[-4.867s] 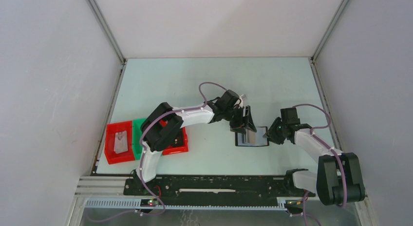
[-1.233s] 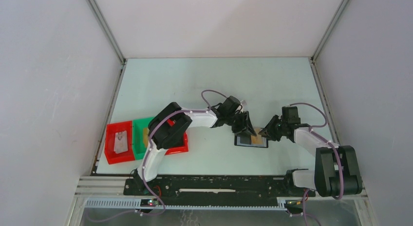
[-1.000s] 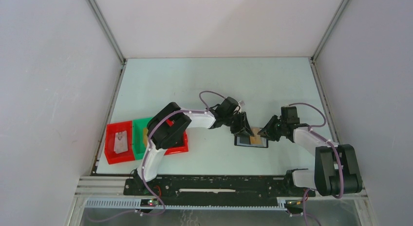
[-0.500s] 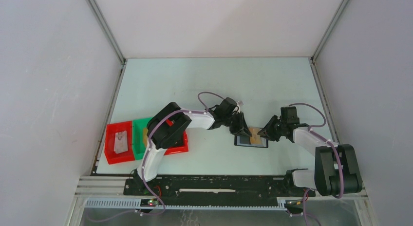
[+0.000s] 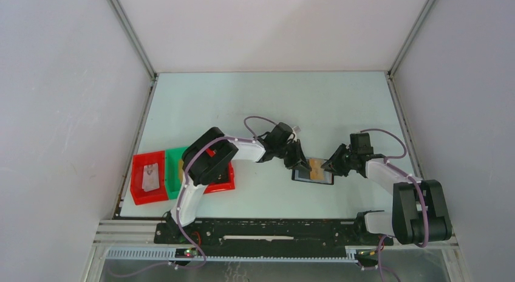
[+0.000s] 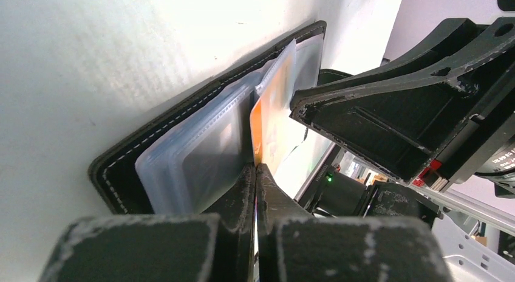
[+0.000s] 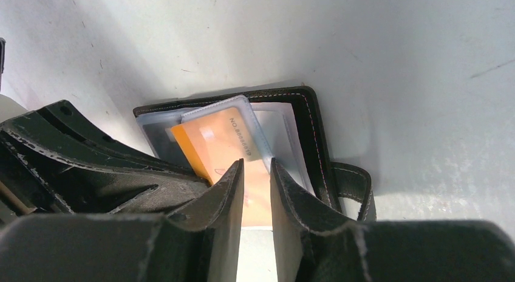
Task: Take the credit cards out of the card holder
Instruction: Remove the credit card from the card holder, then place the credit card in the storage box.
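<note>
**Pale table in white enclosure: orange card pinched at open card holder**

Top view. Recorded table as pale, walled in white on three sides, w/ both arm bases at near edge. Found card holder lying open and flat, right of table centre, between the two grippers. Saw left gripper reaching in from left and right gripper from right, tips near each other over holder. Noted red tray and green tray side by side at table's left edge, well apart from holder, w/ second red tray partly hidden under left arm.

L wrist view. Showed left fingers pressed together on near edge of orange card, i.e. clamped on it. Caught card tilted up off holder's black stitched panel, partly out of clear sleeves, far end tucked inside one sleeve.

R wrist view. Showed right jaws narrowly apart, tips lowered over holder's near part, orange visible through gap. Could not resolve whether tips touched holder or card. Made out no. printed on card face; digits too small to read.
</note>
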`<control>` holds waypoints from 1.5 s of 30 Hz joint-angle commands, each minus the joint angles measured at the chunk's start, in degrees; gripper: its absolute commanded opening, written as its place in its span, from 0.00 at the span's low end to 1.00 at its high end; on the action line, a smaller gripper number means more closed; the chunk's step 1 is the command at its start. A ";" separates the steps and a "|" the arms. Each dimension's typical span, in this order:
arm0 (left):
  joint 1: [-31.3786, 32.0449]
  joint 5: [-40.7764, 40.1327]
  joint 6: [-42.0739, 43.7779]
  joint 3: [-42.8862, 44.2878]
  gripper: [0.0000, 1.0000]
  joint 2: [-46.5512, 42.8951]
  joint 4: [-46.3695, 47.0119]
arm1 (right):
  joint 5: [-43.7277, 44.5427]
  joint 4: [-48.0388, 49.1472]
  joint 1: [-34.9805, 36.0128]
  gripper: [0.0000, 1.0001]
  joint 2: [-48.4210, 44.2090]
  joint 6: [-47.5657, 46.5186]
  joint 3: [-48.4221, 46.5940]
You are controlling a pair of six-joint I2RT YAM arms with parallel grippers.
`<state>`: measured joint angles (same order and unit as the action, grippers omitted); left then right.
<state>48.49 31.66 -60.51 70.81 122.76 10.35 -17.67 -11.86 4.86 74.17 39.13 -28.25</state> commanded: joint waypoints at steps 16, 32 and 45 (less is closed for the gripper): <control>-4.10 0.57 7.94 -5.92 0.00 -10.56 -4.69 | 2.38 -2.21 0.59 0.31 1.41 -0.20 0.21; -4.87 4.84 20.22 -4.90 0.00 -18.52 -17.32 | -1.74 -1.03 0.15 0.41 -4.15 -0.77 0.26; -10.72 17.06 24.64 -7.12 0.00 -29.20 -19.51 | -28.33 13.35 -1.02 0.70 -12.17 0.37 1.19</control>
<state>40.36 43.11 -38.96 64.95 99.61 -8.19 -35.57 -5.45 4.14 63.00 39.05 -27.75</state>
